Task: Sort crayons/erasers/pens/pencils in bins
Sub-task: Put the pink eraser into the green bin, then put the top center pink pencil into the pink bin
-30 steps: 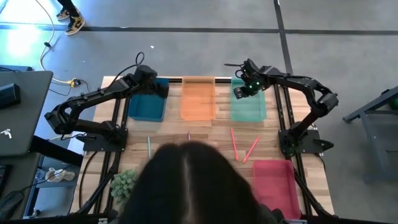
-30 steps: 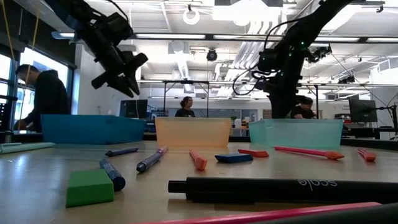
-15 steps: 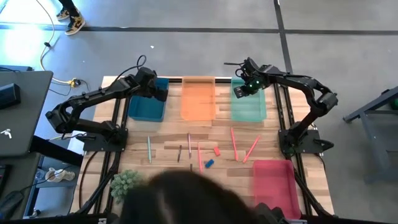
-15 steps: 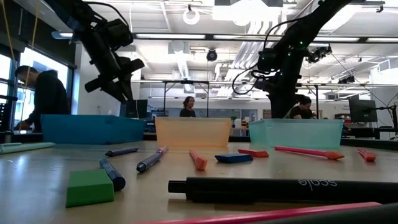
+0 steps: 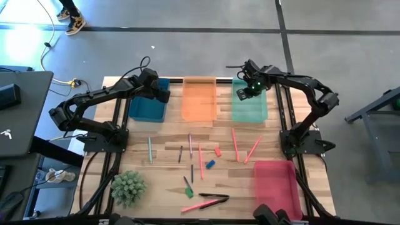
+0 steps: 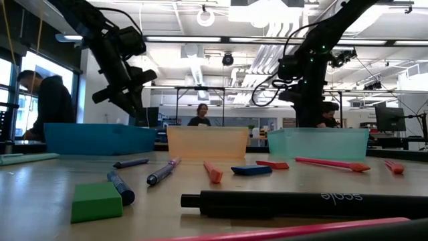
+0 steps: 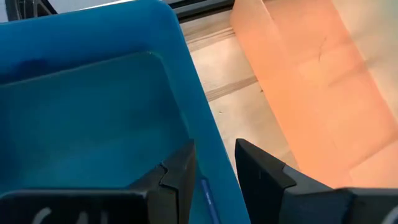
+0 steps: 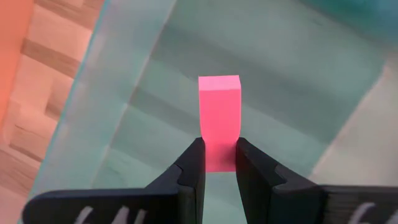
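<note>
My right gripper (image 5: 245, 92) is above the green bin (image 5: 250, 107), shut on a small pink eraser block (image 8: 219, 118). My left gripper (image 5: 161, 94) hangs above the right rim of the blue bin (image 5: 147, 103), open by a narrow gap and empty; the rim (image 7: 205, 162) shows through that gap. The orange bin (image 5: 199, 99) stands between these two bins, and the red-pink bin (image 5: 274, 181) is at the near right. A red-orange eraser (image 5: 217, 151), a blue eraser (image 5: 210, 164) and a green eraser (image 5: 189, 192) lie flat on the table among the sticks. My right gripper pinches the pink eraser's near end (image 8: 219, 152) between its two fingers, by the block's two narrow sides. The fingers point down from above. The rest of the block sticks out past the fingertips, clear of the green bin's floor.
Pink sticks (image 5: 235, 144), a green stick (image 5: 150, 150), dark pens (image 5: 180, 154) and a black marker (image 5: 212, 197) lie scattered on the middle and near table. A small green plant (image 5: 128, 186) stands at the near left. People show in the room beyond.
A person's head that covered the near middle of the table in the high view has drawn back out of the picture, so the sticks and erasers now show. My left gripper has tipped a little above the blue bin.
</note>
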`<state>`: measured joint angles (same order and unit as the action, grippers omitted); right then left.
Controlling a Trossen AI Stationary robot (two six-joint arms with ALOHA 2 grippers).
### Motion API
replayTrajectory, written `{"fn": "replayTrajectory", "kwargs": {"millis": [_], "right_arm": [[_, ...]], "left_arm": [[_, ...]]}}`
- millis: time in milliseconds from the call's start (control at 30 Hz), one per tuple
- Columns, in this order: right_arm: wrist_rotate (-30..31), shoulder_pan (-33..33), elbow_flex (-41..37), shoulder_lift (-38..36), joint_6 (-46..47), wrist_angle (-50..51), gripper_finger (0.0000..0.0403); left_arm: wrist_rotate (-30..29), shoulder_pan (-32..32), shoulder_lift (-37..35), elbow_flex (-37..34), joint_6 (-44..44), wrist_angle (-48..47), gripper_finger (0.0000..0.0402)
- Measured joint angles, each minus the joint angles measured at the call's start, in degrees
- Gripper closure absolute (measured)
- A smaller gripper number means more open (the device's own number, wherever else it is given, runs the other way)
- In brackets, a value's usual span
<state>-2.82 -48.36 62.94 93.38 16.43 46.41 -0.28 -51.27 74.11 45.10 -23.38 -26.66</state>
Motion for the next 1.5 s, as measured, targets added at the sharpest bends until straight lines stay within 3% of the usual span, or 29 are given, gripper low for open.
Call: {"fn": "replayTrajectory", "kwargs": {"millis": [233,533,667,867,1033,1133,1267,1367,1500], "right_arm": [[-0.72,0.0,-0.05,0.79,0.02,-0.16,0.0334],[-1.86,0.0,-0.04,0.79,1.5,-0.72,0.025],[-4.13,0.0,-0.04,0.76,1.53,-0.72,0.0232],[-3.15,0.0,-0.04,-1.16,1.1,-0.8,0.0229],[-0.6,0.0,-0.04,-5.47,0.15,-1.4,0.0229],[-0.63,0.0,-0.04,-7.69,-0.41,-2.31,0.0229],[-0.59,0.0,-0.04,-9.84,-0.44,-3.74,0.0229],[-0.58,0.0,-0.04,-10.62,-0.54,-4.37,0.0229],[-0.42,0.0,-0.02,-10.62,-3.57,-4.34,0.0229]], "left_arm": [[1.65,0.33,0.0,0.0,-0.22,-0.04,0.03],[1.79,1.71,-0.01,0.0,-0.45,-0.4,0.03],[1.79,2.29,-0.02,0.0,-0.44,-0.8,0.03],[3.81,3.05,-0.02,0.0,2.03,-0.8,0.0295],[6.27,3.06,-0.02,0.0,3.41,-0.78,0.0261],[6.86,3.06,-0.02,0.0,0.98,-0.92,0.0231],[12.35,3.07,-0.07,0.0,-4.51,-2.04,0.0201],[14.91,4.05,-0.07,0.0,-8.92,-3.06,0.0196],[14.06,7.48,-0.07,0.0,-10.54,-2.3,0.02]]}}
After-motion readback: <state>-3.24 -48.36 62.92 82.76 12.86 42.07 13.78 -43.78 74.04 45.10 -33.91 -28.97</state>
